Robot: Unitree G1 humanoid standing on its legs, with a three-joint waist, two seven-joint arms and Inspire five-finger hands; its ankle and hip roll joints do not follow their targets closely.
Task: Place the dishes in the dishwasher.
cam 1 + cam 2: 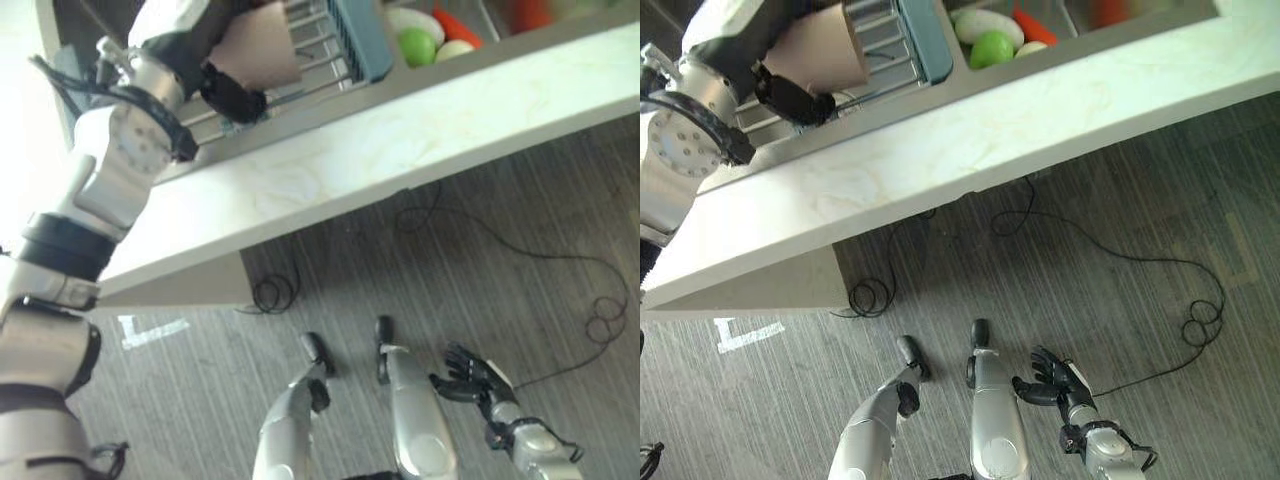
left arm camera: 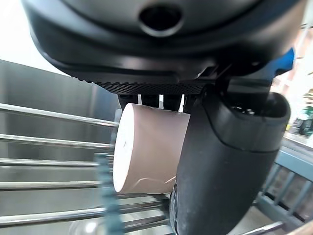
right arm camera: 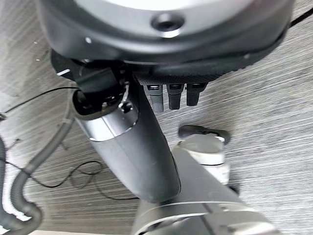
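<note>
Left hand (image 1: 228,92) curled round pale pink ceramic cup (image 2: 149,147) — held over the metal wire dishwasher rack (image 2: 54,166). Picking-up step; next, close grip, carry away from rack. Right hand (image 1: 470,377) relaxed, well below rack.

From my station the cup (image 2: 146,149) in my left hand (image 1: 235,95) reads as matt, smooth, pale pinkish-beige, with no gloss on its wall or flat base; I cannot tell whether it is ceramic or plastic. The rack (image 2: 54,142) behind it is bright metal wire, polished and reflective, edged by a teal frame (image 1: 360,40) that looks like smooth plastic. The surface (image 1: 400,140) is pale stone-like, faintly veined, with a soft sheen. The floor (image 1: 480,300) looks like grey, finely ribbed carpet, rough and matt. My left thumb (image 2: 220,166) has a smooth, satin black plastic shell; my right hand (image 1: 470,378) looks the same dark plastic.
</note>
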